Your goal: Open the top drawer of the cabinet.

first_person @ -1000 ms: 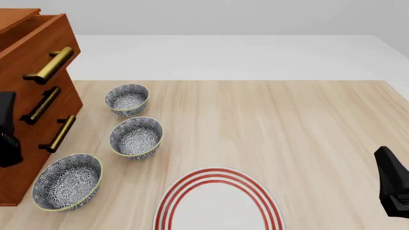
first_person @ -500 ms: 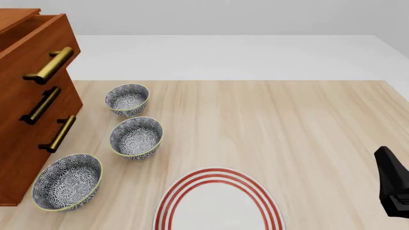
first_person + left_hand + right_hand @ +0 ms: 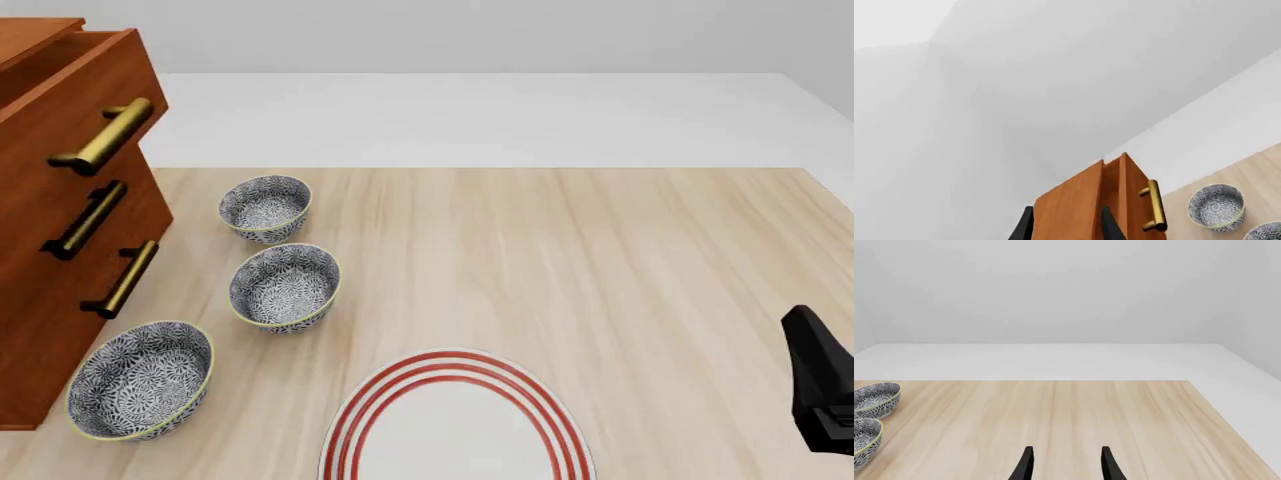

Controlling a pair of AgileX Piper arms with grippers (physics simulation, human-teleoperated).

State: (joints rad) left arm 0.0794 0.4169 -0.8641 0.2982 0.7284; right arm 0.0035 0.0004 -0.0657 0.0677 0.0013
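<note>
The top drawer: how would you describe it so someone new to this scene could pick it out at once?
Find the tall reddish-brown cabinet at the table's left edge, beside three patterned bowls. It has three stacked drawers, each with a brass bar handle. The top drawer is the uppermost, and unlike the two below it stands pulled out, its front ahead of theirs.

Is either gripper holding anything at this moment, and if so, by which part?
Nothing is held. The left gripper is open, apart from the top drawer and its handle. The right gripper is open over bare table.
</note>
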